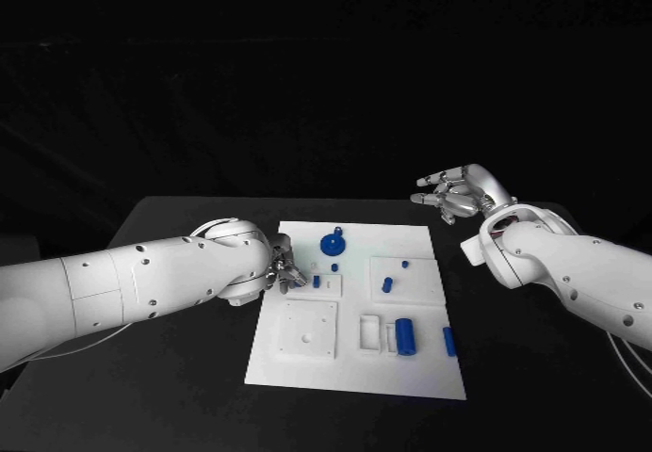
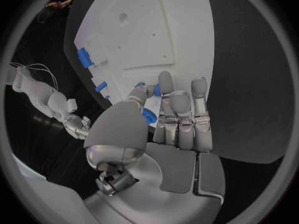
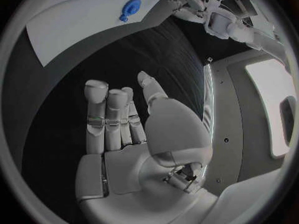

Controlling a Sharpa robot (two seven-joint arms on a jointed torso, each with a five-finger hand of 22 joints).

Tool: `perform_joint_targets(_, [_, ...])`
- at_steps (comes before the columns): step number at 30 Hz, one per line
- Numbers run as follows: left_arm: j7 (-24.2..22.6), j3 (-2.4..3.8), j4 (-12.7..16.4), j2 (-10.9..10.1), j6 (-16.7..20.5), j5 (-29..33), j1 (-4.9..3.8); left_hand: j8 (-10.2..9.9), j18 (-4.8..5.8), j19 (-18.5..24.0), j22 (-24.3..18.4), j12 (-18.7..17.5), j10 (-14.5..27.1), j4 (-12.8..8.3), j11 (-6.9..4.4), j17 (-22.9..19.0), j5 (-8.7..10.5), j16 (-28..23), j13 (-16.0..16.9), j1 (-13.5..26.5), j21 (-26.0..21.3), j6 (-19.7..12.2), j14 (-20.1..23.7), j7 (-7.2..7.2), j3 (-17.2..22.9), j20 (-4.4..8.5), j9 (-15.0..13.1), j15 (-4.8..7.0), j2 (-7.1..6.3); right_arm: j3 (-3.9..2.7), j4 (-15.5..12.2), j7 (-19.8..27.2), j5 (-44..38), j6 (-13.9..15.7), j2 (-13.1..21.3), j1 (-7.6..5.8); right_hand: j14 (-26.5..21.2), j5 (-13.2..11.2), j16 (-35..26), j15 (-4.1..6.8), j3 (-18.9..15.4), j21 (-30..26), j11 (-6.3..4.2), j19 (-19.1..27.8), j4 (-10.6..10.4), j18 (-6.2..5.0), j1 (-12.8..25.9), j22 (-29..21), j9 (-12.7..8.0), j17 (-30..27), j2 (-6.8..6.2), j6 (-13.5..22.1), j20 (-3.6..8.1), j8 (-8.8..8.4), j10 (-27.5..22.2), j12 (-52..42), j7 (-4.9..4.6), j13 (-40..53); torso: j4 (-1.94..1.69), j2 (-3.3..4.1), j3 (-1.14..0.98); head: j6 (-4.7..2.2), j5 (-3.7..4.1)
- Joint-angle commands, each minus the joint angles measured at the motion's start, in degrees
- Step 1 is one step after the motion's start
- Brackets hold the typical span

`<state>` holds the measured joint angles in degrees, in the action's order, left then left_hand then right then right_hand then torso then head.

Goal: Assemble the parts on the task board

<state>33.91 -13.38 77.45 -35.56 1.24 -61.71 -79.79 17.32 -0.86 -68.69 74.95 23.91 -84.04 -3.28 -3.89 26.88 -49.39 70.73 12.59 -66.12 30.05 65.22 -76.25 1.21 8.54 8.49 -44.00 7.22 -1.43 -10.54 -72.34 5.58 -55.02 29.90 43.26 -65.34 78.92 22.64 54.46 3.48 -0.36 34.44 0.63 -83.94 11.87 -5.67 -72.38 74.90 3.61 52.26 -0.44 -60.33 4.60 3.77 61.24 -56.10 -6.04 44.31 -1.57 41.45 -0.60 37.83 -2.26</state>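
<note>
The white task board (image 1: 356,372) lies mid-table. On it are a round blue disc with a knob (image 1: 333,245), small blue pegs (image 1: 317,281) (image 1: 386,284) (image 1: 405,265), a blue cylinder (image 1: 403,336) in a slot and another blue piece (image 1: 448,341). My left hand (image 1: 283,266) is at the board's left edge beside the disc. In the left wrist view its fingers (image 2: 181,114) stretch out straight over the board (image 2: 156,30), with blue pieces (image 2: 154,89) just past the fingertips and something most likely gripped. My right hand (image 1: 460,193) hovers past the board's far right corner, fingers partly curled and empty (image 3: 124,129).
Square recessed blocks (image 1: 308,330) (image 1: 408,280) stand on the board. Black table (image 1: 190,217) surrounds the board on all sides. In the right wrist view, the disc (image 3: 131,7) and my left arm (image 3: 215,17) appear far off.
</note>
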Motion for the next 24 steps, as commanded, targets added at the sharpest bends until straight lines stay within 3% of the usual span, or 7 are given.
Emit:
perform_joint_targets(1, [0.7,-0.28,-0.5,0.2,-2.5,-0.4,0.27,0.3,-0.67,0.3,1.2,0.2,-2.1,-8.0,-0.39,0.1,-0.04,0.1,0.1,-0.4,0.4,0.9,-0.1,-1.34,7.7,-0.05,0.1,0.07,0.21,-0.03,0.0,0.6,0.0,-0.8,-0.1,0.04,0.0,-0.2,0.2,0.18,0.1,-0.2,-0.35,-1.7,0.1,-0.47,0.4,3.9,0.0,0.1,0.12,-0.2,0.12,-0.24,-0.1,-0.2,-0.14,-0.1,-0.04,-0.01,-0.01,0.03,0.10])
perform_joint_targets(24, [1.2,-0.28,-1.9,1.3,-2.2,-2.6,0.23,0.4,-0.72,0.3,1.1,0.3,-2.1,-8.1,-0.42,0.1,0.10,0.2,0.3,-0.4,0.6,0.8,-0.2,-1.34,7.7,-0.04,0.0,0.10,0.28,-0.03,-0.1,0.5,0.0,-1.1,-0.1,0.10,0.0,-0.2,0.2,0.18,0.3,-0.2,-0.35,-1.7,0.3,-0.46,0.4,3.9,0.0,0.1,0.17,-0.2,0.12,-0.23,-0.2,-0.2,-0.13,-0.1,0.01,-0.03,-0.01,-0.14,0.16])
